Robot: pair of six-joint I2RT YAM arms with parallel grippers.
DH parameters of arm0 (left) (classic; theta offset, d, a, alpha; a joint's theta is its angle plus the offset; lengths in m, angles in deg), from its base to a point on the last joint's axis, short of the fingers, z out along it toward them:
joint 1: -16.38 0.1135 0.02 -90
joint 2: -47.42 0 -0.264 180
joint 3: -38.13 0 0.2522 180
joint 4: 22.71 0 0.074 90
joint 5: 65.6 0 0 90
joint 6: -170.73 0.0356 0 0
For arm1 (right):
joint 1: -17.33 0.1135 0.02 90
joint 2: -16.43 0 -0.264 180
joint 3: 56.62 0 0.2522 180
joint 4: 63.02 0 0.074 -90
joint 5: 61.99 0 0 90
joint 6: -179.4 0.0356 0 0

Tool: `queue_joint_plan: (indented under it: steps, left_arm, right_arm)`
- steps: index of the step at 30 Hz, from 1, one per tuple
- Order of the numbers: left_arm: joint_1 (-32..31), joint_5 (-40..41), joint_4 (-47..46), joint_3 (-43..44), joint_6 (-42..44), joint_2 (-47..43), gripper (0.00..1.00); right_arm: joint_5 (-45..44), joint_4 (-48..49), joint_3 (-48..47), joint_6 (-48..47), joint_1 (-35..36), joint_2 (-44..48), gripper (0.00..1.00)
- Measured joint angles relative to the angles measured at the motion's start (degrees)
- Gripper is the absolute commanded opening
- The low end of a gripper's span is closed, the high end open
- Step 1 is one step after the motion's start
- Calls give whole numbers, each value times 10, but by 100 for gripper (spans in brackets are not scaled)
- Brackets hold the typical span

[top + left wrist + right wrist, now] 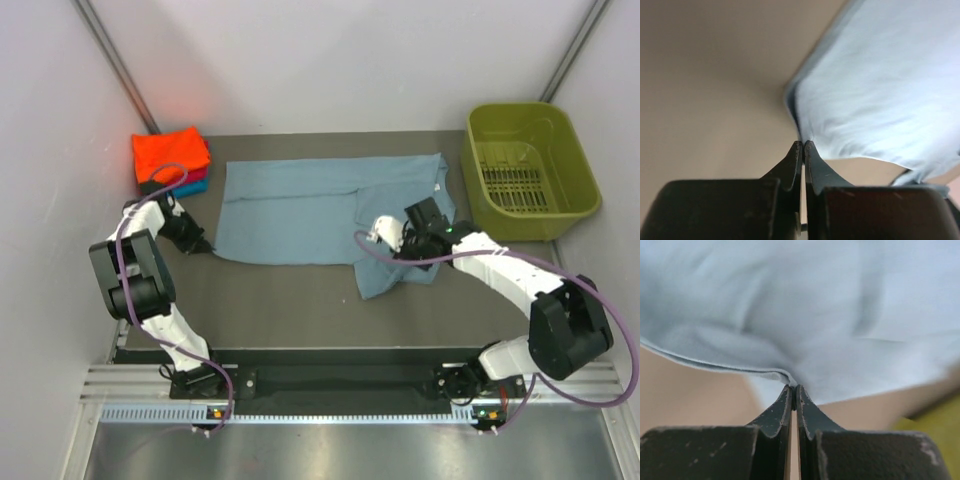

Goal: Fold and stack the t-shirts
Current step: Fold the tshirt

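We found the stack [170, 155] unfinished; grey-blue shirt [300, 205] lay partly folded, left gripper [803, 144] and right gripper [793, 387] clamped on its edges.

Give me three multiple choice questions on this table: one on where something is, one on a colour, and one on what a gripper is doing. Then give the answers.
1. Where does the olive-green plastic basket stand?
A) at the far right corner of the table
B) at the near left corner
C) in the middle of the near edge

2. What colour is the top shirt of the folded cloth stack?
A) teal
B) grey
C) bright orange

3. How is the right gripper?
A) wide open above bare tabletop
B) shut on the hem of the grey-blue short-sleeved cloth t-shirt
C) shut on the basket's rim

Answers:
1 A: the top view shows it by the far right wall.
2 C: orange lies over red and teal.
3 B: its wrist view shows the fingertips pinched together on the hem.
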Motion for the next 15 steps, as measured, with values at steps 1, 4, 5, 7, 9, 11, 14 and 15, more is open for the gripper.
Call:
queue_joint_plan:
  steps: [1, 4, 5, 7, 9, 11, 14, 15]
  left_arm:
    - [0, -9, 2, 12, 4, -1, 0]
    - [-7, -37, 2, 50, 17, -4, 0]
    - [-11, -42, 2, 61, 21, -4, 0]
    - [-25, -53, 2, 88, 32, -3, 0]
    - [-42, -64, 4, 122, 43, 5, 0]
    - [-60, -75, 0, 163, 56, 20, 0]
    - [-77, -87, 0, 225, 69, 55, 0]
    - [-79, -90, 2, 246, 72, 69, 0]
  right_arm:
    - [0, 3, -19, 7, -12, 1, 0]
    - [0, 21, -74, 23, -38, 7, 0]
    - [0, 29, -87, 25, -42, 9, 0]
    - [-1, 43, -108, 30, -47, 14, 0]
    - [-1, 60, -123, 34, -50, 16, 0]
    - [-2, 76, -134, 40, -51, 16, 0]
    - [-9, 96, -148, 46, -59, 7, 0]
    - [-11, 100, -156, 48, -65, -1, 0]
